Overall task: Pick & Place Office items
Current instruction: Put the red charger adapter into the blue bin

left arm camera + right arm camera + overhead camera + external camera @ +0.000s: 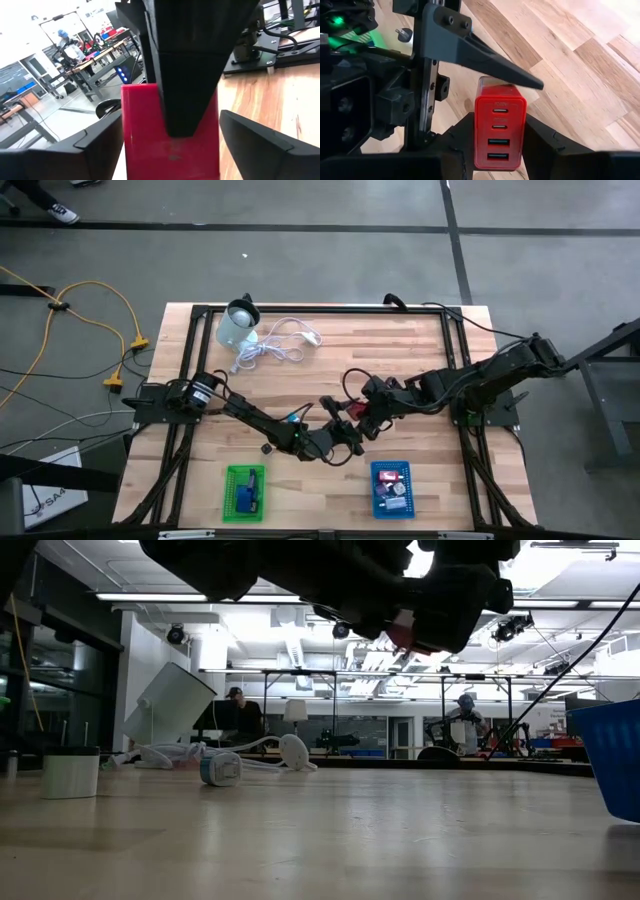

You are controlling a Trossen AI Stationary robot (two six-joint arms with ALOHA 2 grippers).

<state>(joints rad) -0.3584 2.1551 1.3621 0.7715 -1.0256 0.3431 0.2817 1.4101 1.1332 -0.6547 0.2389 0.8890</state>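
A butcher-block wooden table [420, 360] stands in an open workshop. Above its middle, the right gripper [500, 145] is clenched on a red blocky charger with four ports [500, 127]. The left gripper [172, 145] flanks that charger with fingers spread, apparently not touching. A green tray [245, 492] and a blue tray [392, 488] sit at the near edge.

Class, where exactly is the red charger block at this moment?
The red charger block is off the table, mid-table in the high view, gripped by the right gripper, with the left gripper's open fingers around it.

Overhead, table-level and two close wrist cameras share the red charger [499, 127].
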